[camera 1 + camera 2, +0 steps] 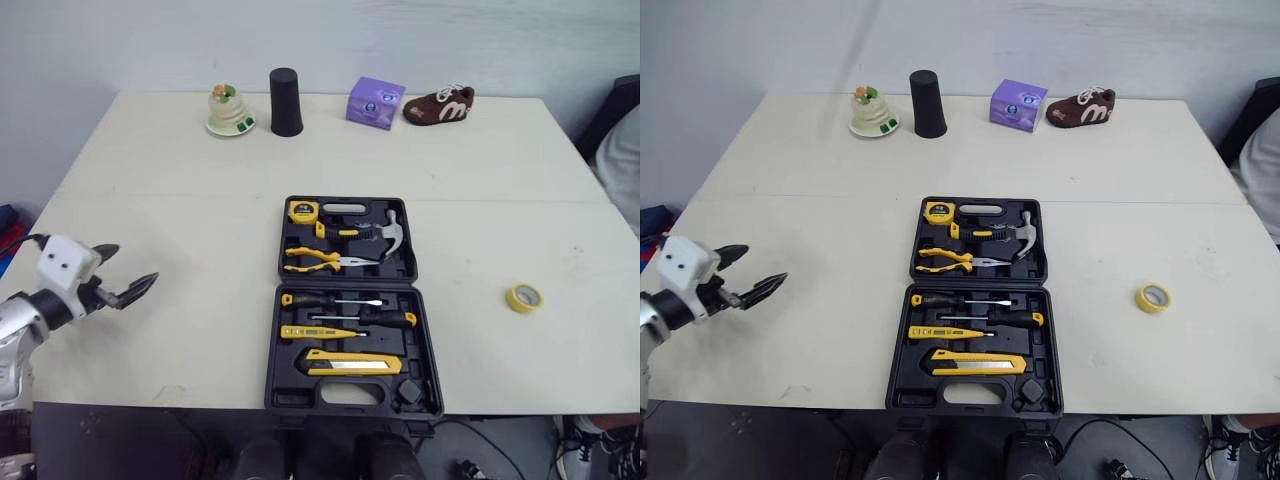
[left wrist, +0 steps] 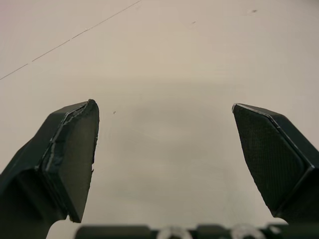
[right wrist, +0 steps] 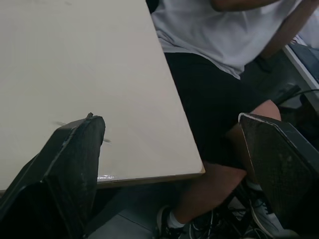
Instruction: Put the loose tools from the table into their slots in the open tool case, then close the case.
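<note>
Head views: cream table (image 1: 180,200); black tool case (image 1: 425,350) lies open flat at the table's 6 o'clock, hinge running across its middle. Far half holds a yellow tape measure (image 1: 303,211) at its 11 o'clock, a hammer (image 1: 390,235) at 3 o'clock, and yellow-handled pliers (image 1: 315,260) at 7 o'clock. Near half holds two screwdrivers (image 1: 330,300) laid crosswise, a slim yellow tool (image 1: 315,332) beneath them, and a yellow utility knife (image 1: 350,362) at 6 o'clock. One loose item: a yellow tape roll (image 1: 524,297), flat on the table at the case's 3 o'clock, well apart from it. Along the table's 12 o'clock edge, from 11 to 1 o'clock: a small figurine on a dish (image 1: 230,110), a black cup (image 1: 286,102), a purple box (image 1: 375,103), and a brown shoe (image 1: 438,106). A person (image 1: 622,160) in light clothing sits at the table's 3 o'clock side. Left gripper (image 1: 137,262) hangs over bare table at the case's 9 o'clock, well apart from it, jaws released and grasping nothing. Left wrist view: left gripper (image 2: 163,103), both black fingers (image 2: 75,149) spread wide over bare tabletop with a thin seam line across it; nothing between them. Right wrist view: right gripper (image 3: 167,117), jaws released, fingers (image 3: 75,159) far apart and empty; beyond them lie a corner of the table (image 3: 75,59) and the seated person (image 3: 214,35) in a white shirt and dark shorts, with a knee and a shoe visible.
</note>
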Tool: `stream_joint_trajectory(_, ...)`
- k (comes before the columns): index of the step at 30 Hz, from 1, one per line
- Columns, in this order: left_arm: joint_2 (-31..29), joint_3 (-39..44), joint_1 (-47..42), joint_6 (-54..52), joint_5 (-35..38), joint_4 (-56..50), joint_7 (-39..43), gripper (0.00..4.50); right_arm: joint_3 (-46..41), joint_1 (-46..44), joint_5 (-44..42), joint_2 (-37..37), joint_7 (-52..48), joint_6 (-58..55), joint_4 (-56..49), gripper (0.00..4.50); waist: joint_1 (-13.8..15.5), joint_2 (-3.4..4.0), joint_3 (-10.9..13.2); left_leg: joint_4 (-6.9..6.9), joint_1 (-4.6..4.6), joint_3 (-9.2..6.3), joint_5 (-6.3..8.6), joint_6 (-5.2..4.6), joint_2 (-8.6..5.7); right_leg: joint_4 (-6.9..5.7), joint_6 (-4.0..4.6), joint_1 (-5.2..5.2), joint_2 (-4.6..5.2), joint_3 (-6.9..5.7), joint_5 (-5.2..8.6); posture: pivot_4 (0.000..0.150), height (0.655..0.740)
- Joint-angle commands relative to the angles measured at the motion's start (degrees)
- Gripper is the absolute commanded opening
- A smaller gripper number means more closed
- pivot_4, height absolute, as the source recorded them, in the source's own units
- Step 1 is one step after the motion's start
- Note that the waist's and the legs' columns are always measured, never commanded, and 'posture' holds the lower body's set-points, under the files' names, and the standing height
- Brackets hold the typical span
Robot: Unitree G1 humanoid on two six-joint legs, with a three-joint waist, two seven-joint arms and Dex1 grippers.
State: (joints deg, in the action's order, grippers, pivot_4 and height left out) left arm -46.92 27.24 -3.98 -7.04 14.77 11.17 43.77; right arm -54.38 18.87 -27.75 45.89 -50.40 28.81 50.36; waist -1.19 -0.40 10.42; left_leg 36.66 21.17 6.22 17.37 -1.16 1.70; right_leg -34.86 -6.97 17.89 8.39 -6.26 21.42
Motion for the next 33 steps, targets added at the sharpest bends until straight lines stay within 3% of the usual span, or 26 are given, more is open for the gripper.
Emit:
stream_joint_trajectory(1, 0.07, 4.86, 3.53, 1.00, 0.17, -1.42, -3.14, 4.47, -0.81, -0.88, -1.80, 1.78, -1.46, 2.01, 2.51, 4.50, -0.38, 0.03, 0.01, 0.00, -0.01, 0.00, 0.14, 0.07, -0.03, -0.02, -0.05, 0.01, 0.07, 0.02, -0.03, 0.150, 0.7400)
stream_joint_trajectory(5, 1.58, 3.66, 2.79, -1.23, 2.22, -5.14, -4.09, 4.47, 2.70, -4.34, 2.27, 6.09, 3.98, 0.23, 7.74, 4.50, -0.45, 0.15, 0.05, 0.00, -0.01, -0.04, 0.11, 0.16, 0.01, -0.20, -0.03, 0.14, 0.07, 0.04, -0.04, 0.150, 0.7400)
stream_joint_trajectory(8, 2.05, 0.58, 0.30, -2.88, 2.94, -7.49, -3.11, 4.47, 4.74, -6.73, 0.42, 5.43, -1.79, 1.31, 2.67, 4.50, -0.30, 0.22, 0.08, -0.03, 0.07, 0.04, -0.12, 0.50, -0.01, -0.29, -0.01, 0.31, 0.07, 0.09, -0.05, 0.150, 0.7400)
stream_joint_trajectory(12, 2.83, -2.52, -2.64, -7.02, 5.83, -12.76, -1.98, 4.47, 7.95, -6.02, -1.67, 3.14, -2.35, -5.89, -14.78, 4.50, -0.27, 0.24, 0.07, -0.50, 0.14, 0.18, -0.50, 0.30, -0.04, -0.28, 0.00, 0.56, -0.02, 0.11, -0.04, 0.150, 0.7400)
stream_joint_trajectory(14, 3.18, -4.78, -4.85, -8.88, 7.92, -15.67, -0.14, 4.47, 11.22, -2.88, -1.86, 3.43, 1.97, -18.44, -29.83, 4.50, -0.23, 0.28, 0.08, -0.59, 0.16, 0.18, -0.51, 0.32, -0.01, -0.29, 0.00, 0.63, -0.08, 0.10, -0.03, 0.150, 0.7400)
stream_joint_trajectory(16, 3.22, -8.48, -7.62, -9.76, 10.15, -18.35, 3.75, 4.47, 13.16, -0.06, -7.81, 5.58, 2.61, -31.37, -46.70, 4.50, -0.22, 0.28, 0.08, -0.58, 0.26, 0.21, -0.52, 0.32, -0.01, -0.58, 0.01, 0.75, -0.07, 0.12, -0.03, 0.150, 0.7400)
stream_joint_trajectory(18, 3.11, -11.57, -10.62, -10.21, 11.75, -20.25, 7.06, 4.47, 12.21, 3.05, -12.81, 9.38, 2.47, -43.49, -58.76, 4.50, -0.17, 0.32, 0.11, -0.55, 0.30, 0.22, -0.52, 0.30, -0.02, -0.59, 0.01, 0.77, -0.09, 0.14, -0.03, 0.150, 0.7400)
stream_joint_trajectory(20, 3.69, -13.48, -13.06, -11.20, 13.05, -21.74, 8.19, 4.47, 10.47, 6.50, -12.45, 15.00, 0.08, -53.16, -64.62, 4.50, -0.12, 0.29, 0.15, -0.51, 0.30, 0.25, -0.53, 0.25, -0.05, -0.56, 0.01, 0.77, -0.07, 0.19, -0.03, 0.150, 0.7400)
stream_joint_trajectory(24, 4.85, -16.54, -14.62, -12.17, 13.83, -25.31, 8.61, 4.47, 9.27, 6.49, -11.62, 24.25, -4.14, -65.09, -67.49, 4.50, 0.43, 0.00, 0.27, -0.52, 0.29, 0.22, -0.53, 0.23, 0.02, -0.21, 0.01, 0.71, -0.19, 0.20, -0.03, 0.150, 0.7400)
stream_joint_trajectory(28, 6.74, -19.35, -16.57, -14.86, 15.13, -28.87, 7.86, 4.47, 15.66, 6.72, -8.04, 34.17, -8.88, -75.07, -70.24, 4.50, 1.17, -0.15, 0.38, -0.49, 0.39, 0.24, -0.51, 0.18, 0.00, -0.17, 0.01, 0.78, -0.20, 0.21, -0.03, 0.150, 0.7400)
stream_joint_trajectory(33, 8.09, -21.92, -18.63, -19.22, 18.17, -32.97, 8.55, 4.47, 27.78, -1.74, -3.32, 38.50, -10.22, -70.87, -65.37, 4.50, 1.83, -0.26, 0.44, -0.20, 0.75, 0.06, -0.54, 0.18, 0.04, -0.23, 0.00, 0.83, -0.48, 0.12, -0.04, 0.150, 0.7400)
